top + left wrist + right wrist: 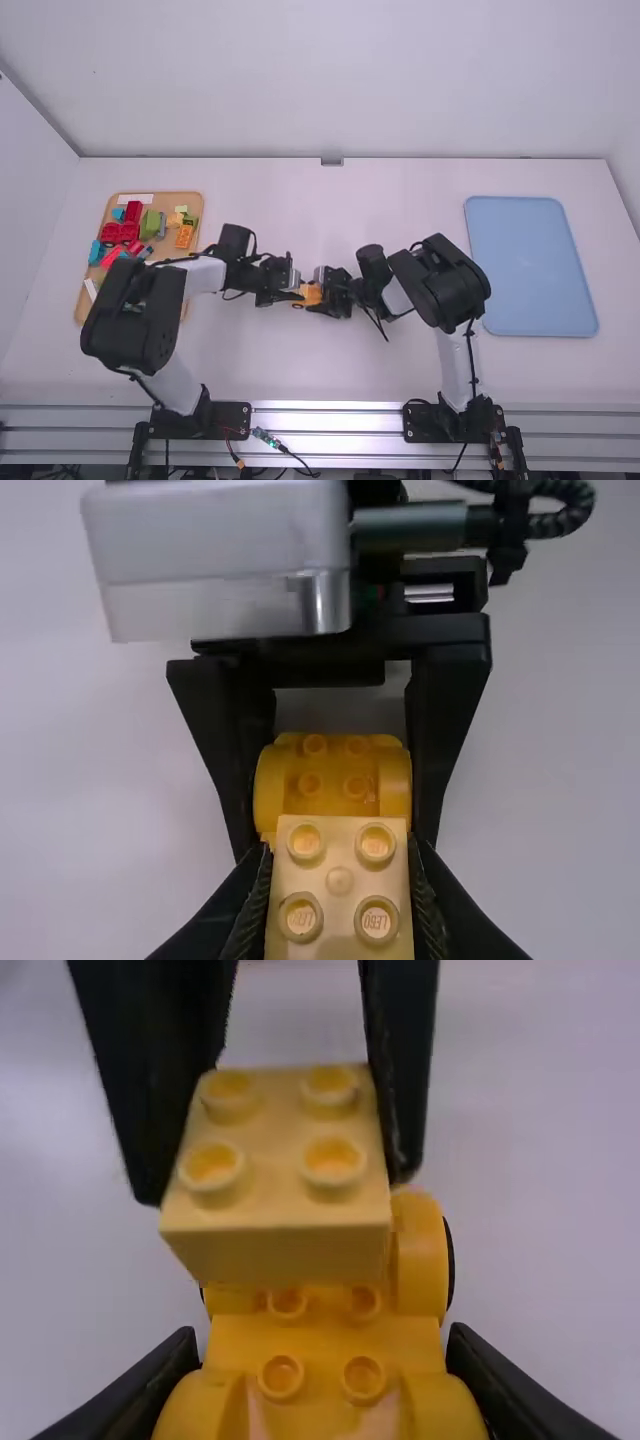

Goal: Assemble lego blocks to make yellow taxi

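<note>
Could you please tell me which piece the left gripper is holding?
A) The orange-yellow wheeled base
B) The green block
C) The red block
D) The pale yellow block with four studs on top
D: the left gripper has its fingers against both sides of the pale yellow block, while the wheeled base sits between the fingers of the right gripper.

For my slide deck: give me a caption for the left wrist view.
Left jaws grip a pale yellow four-stud brick close to the deeper-yellow base held in the right jaws.
</note>
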### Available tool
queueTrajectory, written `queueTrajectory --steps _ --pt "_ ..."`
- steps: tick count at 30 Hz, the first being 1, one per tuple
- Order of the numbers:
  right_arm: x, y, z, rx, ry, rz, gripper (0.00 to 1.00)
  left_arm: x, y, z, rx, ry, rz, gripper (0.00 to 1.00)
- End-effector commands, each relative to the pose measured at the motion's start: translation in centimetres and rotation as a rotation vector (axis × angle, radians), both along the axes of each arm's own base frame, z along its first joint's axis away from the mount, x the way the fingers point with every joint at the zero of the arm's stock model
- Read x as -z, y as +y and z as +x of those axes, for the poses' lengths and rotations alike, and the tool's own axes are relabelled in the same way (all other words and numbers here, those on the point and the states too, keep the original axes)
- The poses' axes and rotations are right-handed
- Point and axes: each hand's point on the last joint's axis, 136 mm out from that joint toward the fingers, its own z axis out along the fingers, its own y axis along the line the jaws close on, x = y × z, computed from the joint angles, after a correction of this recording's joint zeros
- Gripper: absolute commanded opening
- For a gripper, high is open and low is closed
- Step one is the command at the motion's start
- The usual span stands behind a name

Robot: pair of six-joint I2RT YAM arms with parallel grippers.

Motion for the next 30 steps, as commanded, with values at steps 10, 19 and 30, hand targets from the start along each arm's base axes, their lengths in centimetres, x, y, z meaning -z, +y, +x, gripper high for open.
queueTrajectory --steps 10,19,30 --pt "1.0 -2.7 -0.6 0.016 0.037 -0.002 0.4 0.5 -1.0 -1.2 0.04 0.078 -0.105 0.02" --pt "2.0 -2.9 -0.8 -0.002 0.087 -0.05 0.39 1.1 -2.4 -1.3 0.082 0.047 -0.103 0.02" --pt "2.9 -3.3 -1.3 -0.043 0.088 -0.103 0.36 1.8 -1.7 -0.1 0.0 0.082 -0.053 0.02"
